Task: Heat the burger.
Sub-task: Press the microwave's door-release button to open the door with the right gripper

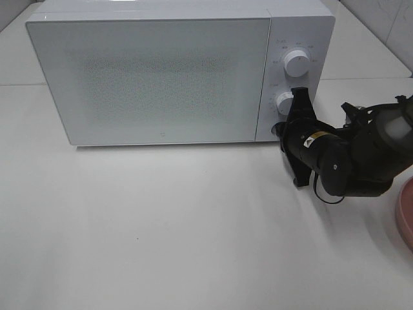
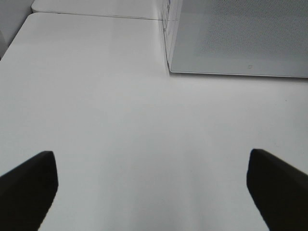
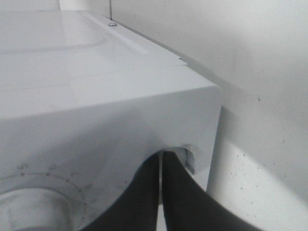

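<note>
The burger is out of view. A white microwave [image 1: 161, 77] stands at the back of the table with its door closed and its frosted window showing nothing inside. My right gripper [image 1: 280, 131] is shut and empty. Its tips rest against the bottom of the control panel, below the lower knob [image 1: 284, 103]. In the right wrist view the right gripper [image 3: 161, 156] has its fingers pressed together, touching a round recess [image 3: 190, 155] at the panel's corner. My left gripper [image 2: 154, 192] is open wide over bare table, left of the microwave [image 2: 240, 38].
The upper knob [image 1: 296, 62] sits above the lower one on the panel. A pink plate [image 1: 405, 210] shows at the right edge, just in front of my right arm. White tabletop [image 1: 161, 226] spreads in front of the microwave.
</note>
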### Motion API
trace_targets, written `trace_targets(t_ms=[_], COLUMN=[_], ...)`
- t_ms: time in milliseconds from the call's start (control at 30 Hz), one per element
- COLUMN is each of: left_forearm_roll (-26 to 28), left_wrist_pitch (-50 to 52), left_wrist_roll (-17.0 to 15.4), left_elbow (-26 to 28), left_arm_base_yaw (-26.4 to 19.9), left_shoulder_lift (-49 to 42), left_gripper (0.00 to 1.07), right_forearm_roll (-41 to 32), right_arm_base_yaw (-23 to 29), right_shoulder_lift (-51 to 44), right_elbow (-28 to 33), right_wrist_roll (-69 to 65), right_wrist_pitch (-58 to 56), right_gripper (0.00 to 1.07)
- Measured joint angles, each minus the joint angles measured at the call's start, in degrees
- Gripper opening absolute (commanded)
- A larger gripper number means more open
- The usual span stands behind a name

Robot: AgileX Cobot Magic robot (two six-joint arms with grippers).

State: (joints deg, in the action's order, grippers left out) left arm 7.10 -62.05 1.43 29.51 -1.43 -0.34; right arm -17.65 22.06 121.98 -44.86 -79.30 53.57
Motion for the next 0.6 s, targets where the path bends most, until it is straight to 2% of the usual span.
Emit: trace_targets(t_ms=[600], left_forearm_roll=[0.1], left_wrist_pitch=[0.0], left_wrist_roll=[0.0], left_elbow=[0.0], left_arm_base_yaw=[0.0], left_shoulder_lift=[0.0], left_gripper=[1.00], right_forearm_roll=[-3.2], right_arm_base_yaw=[0.7], right_shoulder_lift=[1.8], right_elbow=[-2.2], right_wrist_roll=[2.3], right_wrist_pitch=[-0.7], right_gripper=[0.00])
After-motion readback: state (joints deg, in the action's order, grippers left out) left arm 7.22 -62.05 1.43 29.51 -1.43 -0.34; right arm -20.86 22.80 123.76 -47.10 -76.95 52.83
